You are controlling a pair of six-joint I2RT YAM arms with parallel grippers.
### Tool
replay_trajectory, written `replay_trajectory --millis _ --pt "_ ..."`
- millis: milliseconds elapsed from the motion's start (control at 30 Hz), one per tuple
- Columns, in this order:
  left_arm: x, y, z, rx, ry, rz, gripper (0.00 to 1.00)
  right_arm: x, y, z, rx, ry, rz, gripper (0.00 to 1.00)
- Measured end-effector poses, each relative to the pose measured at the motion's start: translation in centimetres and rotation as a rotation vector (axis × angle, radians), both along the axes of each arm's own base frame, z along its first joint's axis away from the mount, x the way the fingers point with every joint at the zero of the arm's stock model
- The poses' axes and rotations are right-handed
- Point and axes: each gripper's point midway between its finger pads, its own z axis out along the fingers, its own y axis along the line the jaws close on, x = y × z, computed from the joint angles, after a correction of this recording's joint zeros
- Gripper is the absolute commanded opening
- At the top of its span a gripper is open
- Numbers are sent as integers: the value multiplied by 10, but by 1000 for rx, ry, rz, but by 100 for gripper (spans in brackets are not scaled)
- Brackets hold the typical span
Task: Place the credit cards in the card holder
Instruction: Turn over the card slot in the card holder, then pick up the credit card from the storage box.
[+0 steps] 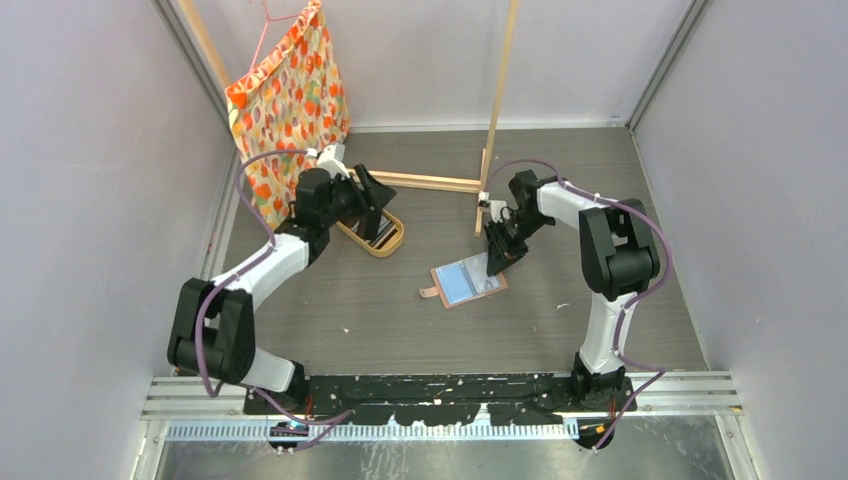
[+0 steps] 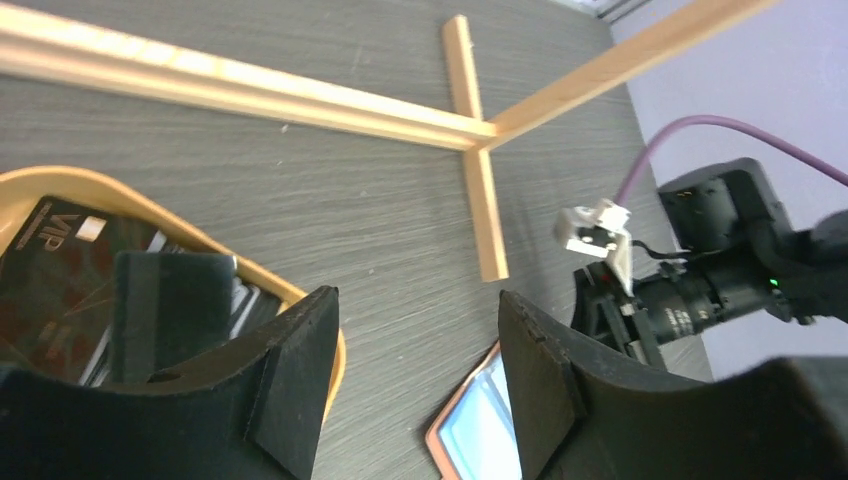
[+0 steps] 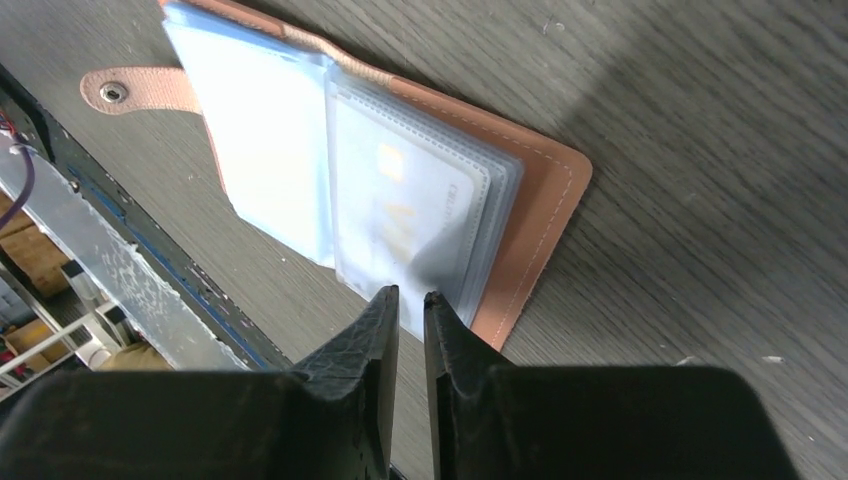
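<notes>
The salmon-brown card holder (image 1: 468, 283) lies open on the table's middle, its snap tab (image 1: 429, 292) to the left. In the right wrist view its leather edge (image 3: 545, 200) frames clear sleeves, one holding a pale card (image 3: 410, 210). My right gripper (image 1: 497, 265) sits at the holder's far right edge; its jaws (image 3: 411, 295) are almost together with a thin gap and nothing visible between them. More credit cards (image 1: 378, 228), a dark one on top (image 2: 60, 260), lie in an oval tan tray (image 1: 385, 248). My left gripper (image 1: 378, 200) hovers open and empty (image 2: 415, 300) beside the tray (image 2: 100, 180).
A wooden stand's upright (image 1: 497, 110) and base bar (image 1: 420, 181) stand behind both grippers, also in the left wrist view (image 2: 470, 130). An orange patterned bag (image 1: 290, 100) hangs at the back left. Walls close in on both sides.
</notes>
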Motion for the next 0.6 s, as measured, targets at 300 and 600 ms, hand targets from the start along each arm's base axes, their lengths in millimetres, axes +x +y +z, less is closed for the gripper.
replay_trajectory --millis 300,600 --pt "27 22 19 85 172 -56 60 1 -3 32 93 -101 75 24" --pt "46 52 -1 487 196 -45 78 2 -3 62 153 -204 123 25"
